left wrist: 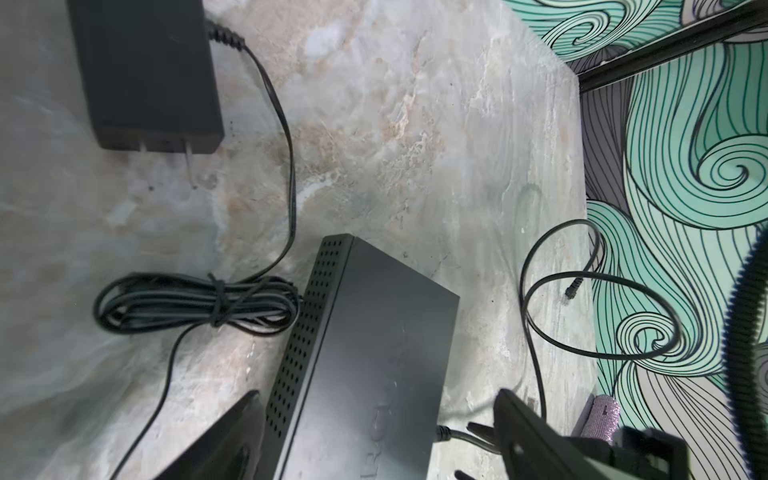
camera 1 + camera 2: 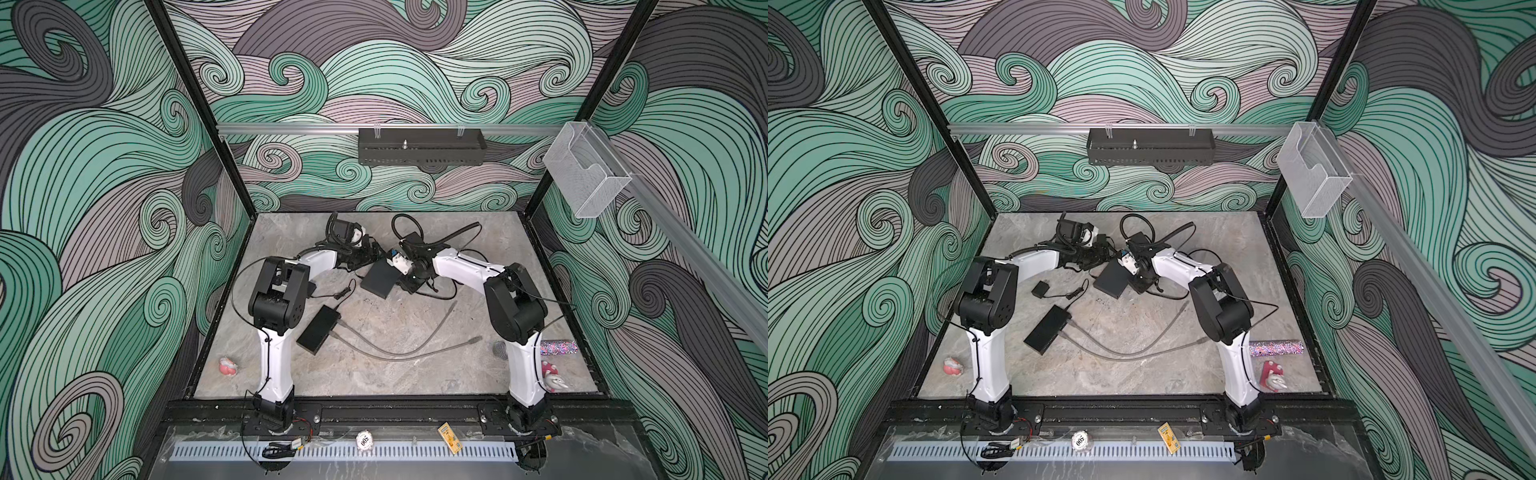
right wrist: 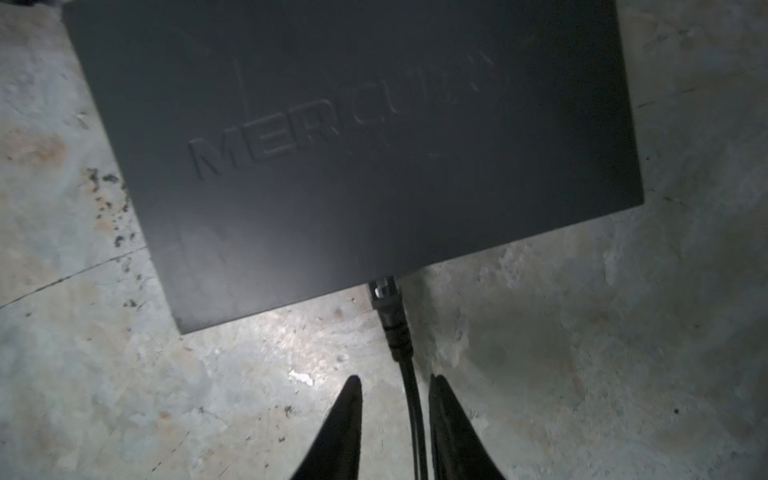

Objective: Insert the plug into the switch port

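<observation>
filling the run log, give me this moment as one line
left gripper: open, straddling switch | right gripper: open around cable | plug: at switch edge, metal tip showing

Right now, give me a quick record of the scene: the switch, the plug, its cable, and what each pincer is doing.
switch: black box lying flat, embossed lettering on top
plug: at the switch's edge, metal tip showing; whether it is fully seated cannot be told
cable: black, trails back from the plug
right pincer: narrowly open, straddles the cable behind the plug
left pincer: wide open, one tip on either side of the switch
second switch: black, lies apart, nearer the arm bases
</observation>
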### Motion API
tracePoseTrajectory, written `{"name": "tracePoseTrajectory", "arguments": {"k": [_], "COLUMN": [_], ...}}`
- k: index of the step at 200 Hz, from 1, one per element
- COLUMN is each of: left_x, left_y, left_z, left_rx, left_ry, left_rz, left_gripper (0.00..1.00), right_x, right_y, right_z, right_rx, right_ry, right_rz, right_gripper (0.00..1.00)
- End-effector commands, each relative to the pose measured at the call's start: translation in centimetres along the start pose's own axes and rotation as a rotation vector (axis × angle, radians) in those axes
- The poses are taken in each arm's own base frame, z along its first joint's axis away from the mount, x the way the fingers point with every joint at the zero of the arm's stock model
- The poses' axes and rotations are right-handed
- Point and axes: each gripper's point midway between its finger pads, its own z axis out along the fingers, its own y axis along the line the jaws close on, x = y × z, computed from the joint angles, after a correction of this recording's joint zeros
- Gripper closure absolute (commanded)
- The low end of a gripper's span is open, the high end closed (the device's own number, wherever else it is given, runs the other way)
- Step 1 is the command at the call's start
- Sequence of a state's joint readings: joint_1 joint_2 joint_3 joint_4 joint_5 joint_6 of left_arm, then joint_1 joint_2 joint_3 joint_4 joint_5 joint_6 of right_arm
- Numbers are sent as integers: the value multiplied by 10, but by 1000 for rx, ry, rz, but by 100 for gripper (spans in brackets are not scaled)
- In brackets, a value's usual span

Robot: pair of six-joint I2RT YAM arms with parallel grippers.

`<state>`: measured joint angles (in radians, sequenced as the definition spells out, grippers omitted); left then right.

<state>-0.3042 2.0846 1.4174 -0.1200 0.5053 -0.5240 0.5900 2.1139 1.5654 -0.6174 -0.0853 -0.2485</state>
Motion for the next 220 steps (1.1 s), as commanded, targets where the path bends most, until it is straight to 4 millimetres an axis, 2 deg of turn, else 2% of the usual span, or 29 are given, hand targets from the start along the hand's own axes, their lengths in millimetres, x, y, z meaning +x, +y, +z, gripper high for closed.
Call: {"name": "tracePoseTrajectory", "arguments": {"k": [1, 18, 36, 73, 103, 124, 140, 153, 165, 182, 208, 220], "left_x": [17, 23, 29, 38, 45, 49, 51, 54, 53, 54, 54, 53], "left_y": [8, 11, 11, 8, 4, 3, 3, 2, 2, 2, 0, -1], "left_z": [14, 20, 24, 27, 36, 39, 40, 42, 41, 40, 37, 36], "left_rx": [-4, -6, 5, 35, 54, 67, 69, 68, 67, 63, 66, 67], "left_ry": [69, 84, 96, 86, 89, 75, 77, 83, 83, 83, 81, 79], "left_rz": [-22, -32, -38, -61, -80, -100, -104, -100, -99, -97, -91, -89], "left_gripper": [13, 14, 15, 16, 16, 17, 17, 17, 17, 17, 17, 17], "right_x": [1, -1, -4, -13, -28, -41, -49, -48, -47, -47, -46, -44], "right_y": [-4, -4, -2, 2, 7, 4, 9, 14, 4, -5, 23, 19], "right_z": [9, 15, 19, 24, 24, 18, 15, 16, 18, 16, 16, 18], "right_rx": [10, 3, -12, -30, -41, -32, -55, -30, 23, -18, -70, -30], "right_ry": [40, 52, 48, 21, -11, -55, -83, -60, -48, -71, -88, -74], "right_rz": [-39, -47, -54, -71, -58, 2, 4, -35, 7, 92, -57, -48], "right_gripper": [71, 76, 88, 100, 100, 100, 100, 100, 100, 100, 100, 100]}}
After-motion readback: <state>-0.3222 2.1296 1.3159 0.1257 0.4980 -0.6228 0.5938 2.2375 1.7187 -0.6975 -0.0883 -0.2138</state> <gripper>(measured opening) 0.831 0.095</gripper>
